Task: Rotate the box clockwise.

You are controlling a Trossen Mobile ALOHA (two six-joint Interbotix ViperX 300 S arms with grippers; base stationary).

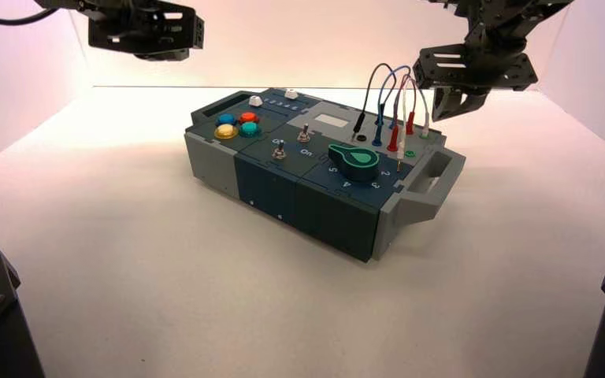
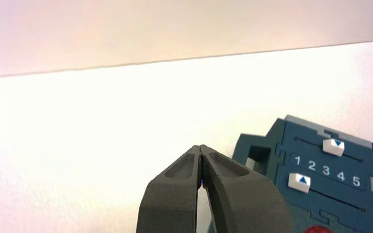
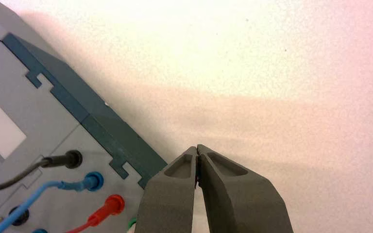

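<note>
Nearest us in the high view, the bare white table (image 1: 205,299) fills the lower half of the frame, and beyond it, at centre, we see the box (image 1: 315,197) standing skewed, its long side running from the upper left down toward the lower right. Its grey end handle (image 1: 429,185) points to the right of the frame. On its top panel we find the green dial (image 1: 354,160) toward the right, two toggle switches (image 1: 280,150) at the middle, and a cluster of four round buttons (image 1: 236,125), blue, red, yellow and teal, toward the left. Farther back the looped plug wires (image 1: 390,102) arch over their sockets at the right rear. The left wrist view shows two white sliders (image 2: 333,146) on the box's far left corner, flanking the numerals 1 to 5. Farthest off, the left gripper (image 1: 146,31) hangs in the upper left of the high frame, above and behind the box; its wrist view shows the fingertips (image 2: 194,167) pressed together, clenched on nothing. The right gripper (image 1: 457,102) hovers in the upper right, just behind the wires, and we see its fingers (image 3: 213,170) likewise closed and empty beside the box's rear edge.
</note>
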